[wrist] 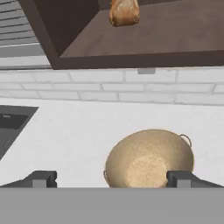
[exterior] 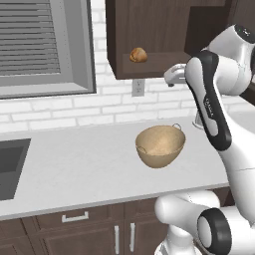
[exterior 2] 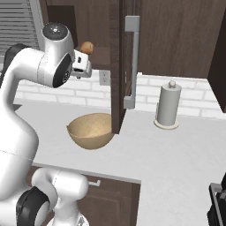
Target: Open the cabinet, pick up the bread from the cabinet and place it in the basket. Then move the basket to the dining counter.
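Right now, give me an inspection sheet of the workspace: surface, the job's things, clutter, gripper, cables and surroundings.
Surface: white worktop, bare around the basket.
Cabinet: cabinet open, its door swung out toward the camera in the right base view, long grey handle showing.
Bread: bread sits on the cabinet's bottom shelf, untouched.
Basket: basket upright on the worktop below the cabinet, nothing in it.
Clutter: paper towel roll standing by the wall, right of the door.
Gripper: gripper open, holding nothing, above the worktop with the basket below it and short of the shelf.
Cables: nothing seen.
Surroundings: sink at left, window blinds above it, white brick wall with an outlet.
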Tool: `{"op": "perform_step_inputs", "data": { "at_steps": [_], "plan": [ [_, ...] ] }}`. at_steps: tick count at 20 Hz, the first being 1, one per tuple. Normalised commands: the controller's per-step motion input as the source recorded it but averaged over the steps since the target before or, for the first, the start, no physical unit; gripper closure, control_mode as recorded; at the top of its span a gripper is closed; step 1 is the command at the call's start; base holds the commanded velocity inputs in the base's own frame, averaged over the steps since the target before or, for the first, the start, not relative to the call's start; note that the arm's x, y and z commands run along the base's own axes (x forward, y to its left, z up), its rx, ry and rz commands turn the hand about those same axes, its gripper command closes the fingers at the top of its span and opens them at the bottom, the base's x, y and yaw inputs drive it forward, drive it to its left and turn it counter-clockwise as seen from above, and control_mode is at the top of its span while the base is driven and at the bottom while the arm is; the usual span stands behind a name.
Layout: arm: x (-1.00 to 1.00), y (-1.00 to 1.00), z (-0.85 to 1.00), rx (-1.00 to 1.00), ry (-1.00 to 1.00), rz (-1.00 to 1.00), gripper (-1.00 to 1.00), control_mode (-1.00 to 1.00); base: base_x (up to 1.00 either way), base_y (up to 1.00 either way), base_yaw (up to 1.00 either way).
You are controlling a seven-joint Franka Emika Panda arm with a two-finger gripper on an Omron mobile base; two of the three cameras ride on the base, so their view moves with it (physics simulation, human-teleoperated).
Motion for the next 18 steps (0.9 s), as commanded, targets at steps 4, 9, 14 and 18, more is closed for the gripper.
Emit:
{"op": "perform_step_inputs", "data": {
  "at_steps": [4,9,14,18],
  "plan": [
    [0.14,0.15,0.18,-0.27,-0.53,0.06,-1.0,-1.0,0.0,0.0,0.0],
    [0.15,0.0,0.76,-0.16,-0.13,0.0,-1.0,-1.0,0.0,0.0,0.0],
    [0.21,0.01,0.65,-0.05,0.01,-0.06,-1.0,-1.0,0.0,0.0,0.0],
    [0.66,0.0,0.0,0.01,0.03,-0.17,-1.0,-1.0,0.0,0.0,0.0]
  ]
}}
